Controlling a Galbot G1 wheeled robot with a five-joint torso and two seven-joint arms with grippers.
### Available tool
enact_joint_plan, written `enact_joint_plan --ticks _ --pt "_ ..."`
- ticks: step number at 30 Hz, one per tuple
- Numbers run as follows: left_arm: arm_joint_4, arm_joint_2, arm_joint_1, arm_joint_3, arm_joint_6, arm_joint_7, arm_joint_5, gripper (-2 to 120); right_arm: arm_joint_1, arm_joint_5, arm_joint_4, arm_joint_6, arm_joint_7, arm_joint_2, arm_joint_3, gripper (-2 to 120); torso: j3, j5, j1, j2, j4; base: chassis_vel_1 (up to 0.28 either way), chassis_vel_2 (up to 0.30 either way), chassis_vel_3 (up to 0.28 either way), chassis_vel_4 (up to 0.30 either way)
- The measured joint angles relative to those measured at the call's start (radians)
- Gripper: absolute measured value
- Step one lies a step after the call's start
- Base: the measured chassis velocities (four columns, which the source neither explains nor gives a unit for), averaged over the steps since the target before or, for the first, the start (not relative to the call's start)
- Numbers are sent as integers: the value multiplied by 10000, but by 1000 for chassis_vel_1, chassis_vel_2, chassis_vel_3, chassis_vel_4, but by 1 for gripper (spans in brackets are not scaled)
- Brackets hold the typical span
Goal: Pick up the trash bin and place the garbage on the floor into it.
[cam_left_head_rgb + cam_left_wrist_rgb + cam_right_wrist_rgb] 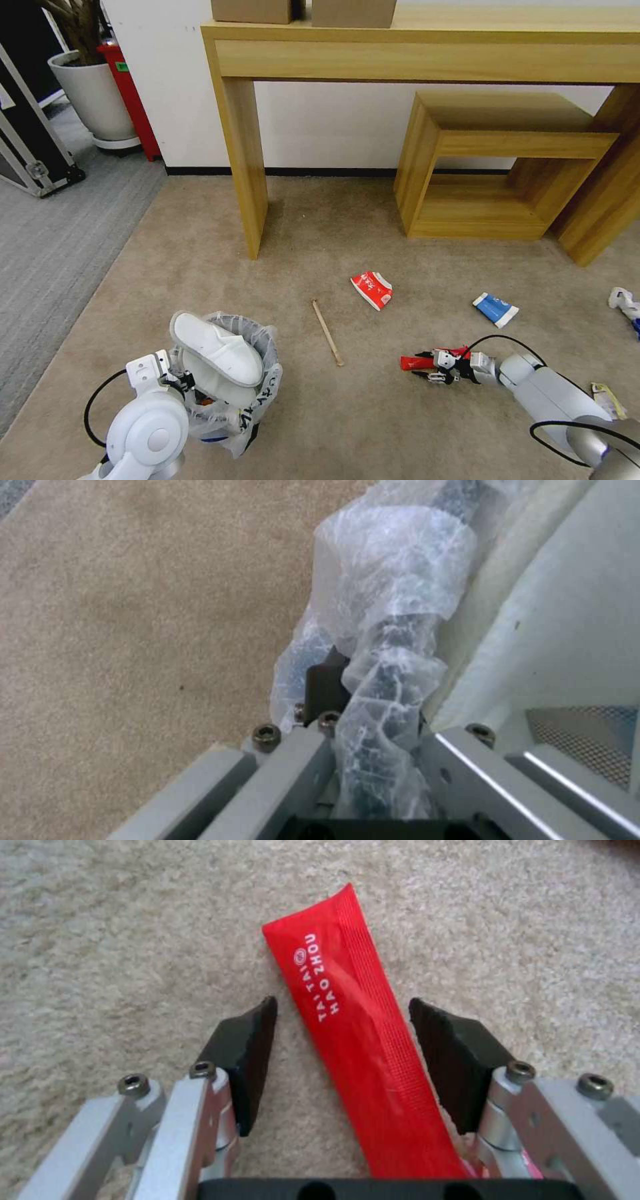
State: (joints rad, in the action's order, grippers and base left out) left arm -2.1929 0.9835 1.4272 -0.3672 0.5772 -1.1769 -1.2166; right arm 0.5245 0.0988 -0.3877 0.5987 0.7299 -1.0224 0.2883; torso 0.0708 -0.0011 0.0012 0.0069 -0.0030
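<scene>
The trash bin (233,390), black with a crinkly white bag, stands at the lower left on the floor (320,227), with a white slipper (217,348) resting across its top. My left gripper (181,385) is shut on the bin's near rim; the left wrist view shows the bag-covered rim (390,630) pinched in the left gripper (373,695). My right gripper (427,369) sits low over the carpet, open, straddling a red wrapper (360,1040) that lies between its black pads (250,1050) with a gap on each side. On the carpet lie a wooden stick (327,331), a red-white carton (372,289) and a blue-white packet (495,309).
A wooden console table (427,47) and a low wooden shelf unit (497,167) stand against the back wall. Crumpled white litter (623,300) lies at the far right, a flat packet (605,399) beside my right arm. Grey ribbed carpet (47,240) runs along the left.
</scene>
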Motion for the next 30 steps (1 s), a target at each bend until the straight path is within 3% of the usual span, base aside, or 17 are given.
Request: enact_joint_plan --ticks 3,6,15,18,30 --pt "1 -12 -13 12 0 1 6 0 33 9 13 1 -12 -51 -30 48 0 5 -1 -1 0 0 0 0 0" --pt "-8 -25 -31 35 -15 8 25 0 112 42 -27 4 -41 -99 -53 31 3 7 0 -5 7 0 0 0 0" --pt "29 -21 -53 64 -58 19 95 0 236 351 -370 -28 116 -59 39 0 6 23 1 -9 11 0 0 0 0" --pt "57 -23 -86 93 -60 28 88 0 226 401 -375 -41 102 -116 44 0 6 25 2 -10 19 0 0 0 0" --pt "156 -96 -336 219 -65 -47 -95 0 179 816 -750 -65 187 70 201 0 7 26 3 -11 13 0 0 0 0"
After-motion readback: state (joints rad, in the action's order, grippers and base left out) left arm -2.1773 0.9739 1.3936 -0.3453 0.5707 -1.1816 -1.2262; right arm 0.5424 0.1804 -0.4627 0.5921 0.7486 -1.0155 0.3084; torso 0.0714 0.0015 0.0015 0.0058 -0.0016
